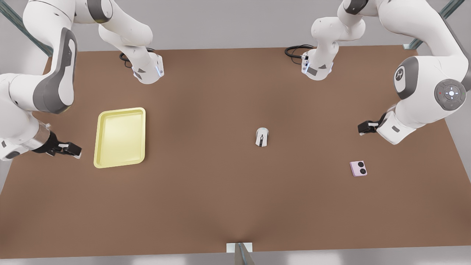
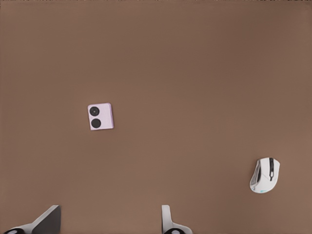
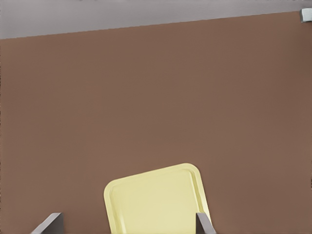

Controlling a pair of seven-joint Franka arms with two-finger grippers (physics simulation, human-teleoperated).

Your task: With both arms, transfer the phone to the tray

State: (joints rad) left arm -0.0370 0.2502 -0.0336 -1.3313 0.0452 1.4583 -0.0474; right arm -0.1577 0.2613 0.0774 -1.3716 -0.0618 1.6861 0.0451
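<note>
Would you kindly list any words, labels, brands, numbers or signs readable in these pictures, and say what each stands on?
No readable text anywhere.
A small white emblem, no letters, sits on the grey joint cap of the arm at the front view's right.
A round button pad on that arm carries tiny marks, too small to read.
The phone, mouse and tray bear no lettering.

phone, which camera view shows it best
The left wrist view: the phone lies unobstructed on the table, both camera circles plain. The front view shows it smaller, near its right side.
</note>
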